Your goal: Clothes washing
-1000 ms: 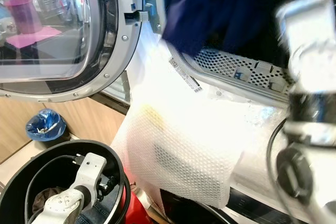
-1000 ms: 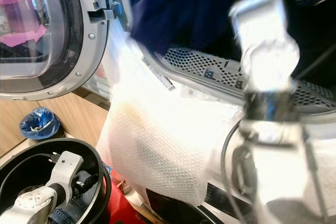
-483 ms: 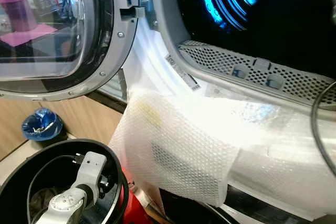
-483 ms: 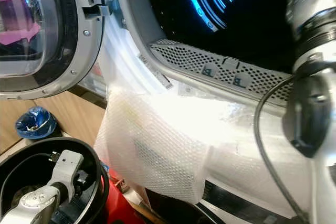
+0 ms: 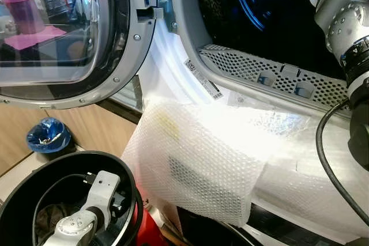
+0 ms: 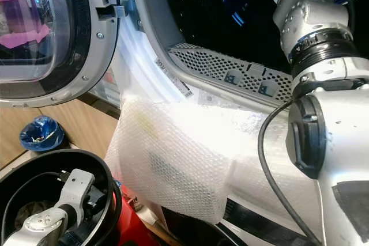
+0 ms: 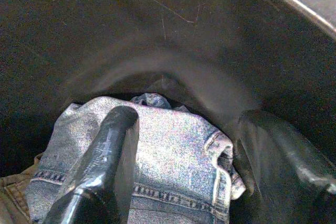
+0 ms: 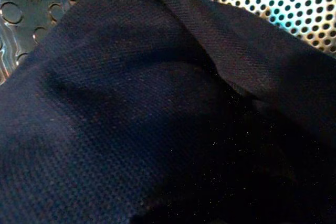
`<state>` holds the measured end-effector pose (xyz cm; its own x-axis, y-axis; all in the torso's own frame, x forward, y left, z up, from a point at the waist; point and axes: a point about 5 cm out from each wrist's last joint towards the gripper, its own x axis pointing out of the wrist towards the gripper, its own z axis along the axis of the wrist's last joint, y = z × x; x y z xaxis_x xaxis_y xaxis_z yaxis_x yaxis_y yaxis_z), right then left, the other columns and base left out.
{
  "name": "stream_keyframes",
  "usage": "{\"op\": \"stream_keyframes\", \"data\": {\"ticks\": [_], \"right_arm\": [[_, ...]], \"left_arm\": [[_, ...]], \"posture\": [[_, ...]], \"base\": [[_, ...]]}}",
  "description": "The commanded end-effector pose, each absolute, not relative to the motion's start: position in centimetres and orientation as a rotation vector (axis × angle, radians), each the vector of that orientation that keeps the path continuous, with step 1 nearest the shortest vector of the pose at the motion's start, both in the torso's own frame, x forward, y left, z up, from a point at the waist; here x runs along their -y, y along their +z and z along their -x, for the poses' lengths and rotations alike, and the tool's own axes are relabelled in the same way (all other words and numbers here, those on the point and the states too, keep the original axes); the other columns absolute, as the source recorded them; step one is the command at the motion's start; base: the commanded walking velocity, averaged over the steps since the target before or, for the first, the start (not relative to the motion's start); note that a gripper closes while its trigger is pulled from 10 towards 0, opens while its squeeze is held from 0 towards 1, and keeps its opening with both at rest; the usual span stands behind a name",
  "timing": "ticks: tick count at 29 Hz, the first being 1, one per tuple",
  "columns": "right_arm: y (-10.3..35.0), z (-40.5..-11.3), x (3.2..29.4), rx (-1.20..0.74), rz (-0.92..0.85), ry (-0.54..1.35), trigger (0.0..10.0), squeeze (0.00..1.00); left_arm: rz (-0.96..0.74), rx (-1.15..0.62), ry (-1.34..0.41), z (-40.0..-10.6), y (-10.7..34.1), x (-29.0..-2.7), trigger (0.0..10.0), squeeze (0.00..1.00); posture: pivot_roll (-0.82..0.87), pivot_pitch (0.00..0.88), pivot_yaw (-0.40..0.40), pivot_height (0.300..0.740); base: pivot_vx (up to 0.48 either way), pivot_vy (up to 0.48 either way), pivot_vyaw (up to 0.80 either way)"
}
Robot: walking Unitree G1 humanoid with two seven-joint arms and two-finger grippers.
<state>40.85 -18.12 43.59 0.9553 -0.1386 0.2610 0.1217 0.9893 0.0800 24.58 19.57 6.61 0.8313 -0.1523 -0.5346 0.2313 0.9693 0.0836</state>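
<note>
glare: bubble wrap (image 5: 230,136) | drum (image 5: 277,21): dark, blue glints | wrist views: dim

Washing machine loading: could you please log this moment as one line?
right arm: reaching into drum | dark cloth: inside drum | left tool: open over jeans in black bucket | door: open

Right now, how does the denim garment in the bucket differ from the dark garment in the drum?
The denim garment is pale blue with stitched seams; the dark garment is navy, finely woven. The denim lies in the black bucket, between the left gripper's open fingers; the navy lies against the perforated drum. Both are crumpled.
</note>
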Motion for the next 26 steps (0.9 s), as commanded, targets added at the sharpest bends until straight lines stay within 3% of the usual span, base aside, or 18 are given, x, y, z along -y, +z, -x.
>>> {"op": "stream_keyframes", "data": {"ticks": [1,13,16,26], "right_arm": [[43.6,-40.8,18.1,0.266,-0.062,-0.128,10.0,1.0],[43.6,-40.9,18.1,0.268,-0.057,-0.124,10.0,1.0],[43.5,-40.9,18.1,0.265,-0.063,-0.122,10.0,1.0],[43.3,-41.0,18.1,0.26,-0.06,-0.103,10.0,1.0]], "left_arm": [[-0.164,-0.555,-0.235,-24.4,6.7,-19.0,10.0,0.0],[-0.225,-0.44,-0.13,-25.6,8.5,-19.9,10.0,0.0],[-0.443,-0.321,-0.089,-26.2,10.3,-20.3,10.0,0.0],[-0.543,-0.061,-0.069,-26.5,13.9,-19.0,10.0,0.0]], "posture": [[0.05,0.039,-0.03,0.74],[0.04,0.039,-0.026,0.74],[0.04,0.045,-0.025,0.74],[0.04,0.046,-0.02,0.74]], "base": [[0.0,0.0,0.0],[0.0,0.0,0.0],[0.0,0.0,0.0],[0.0,0.0,0.0]]}}
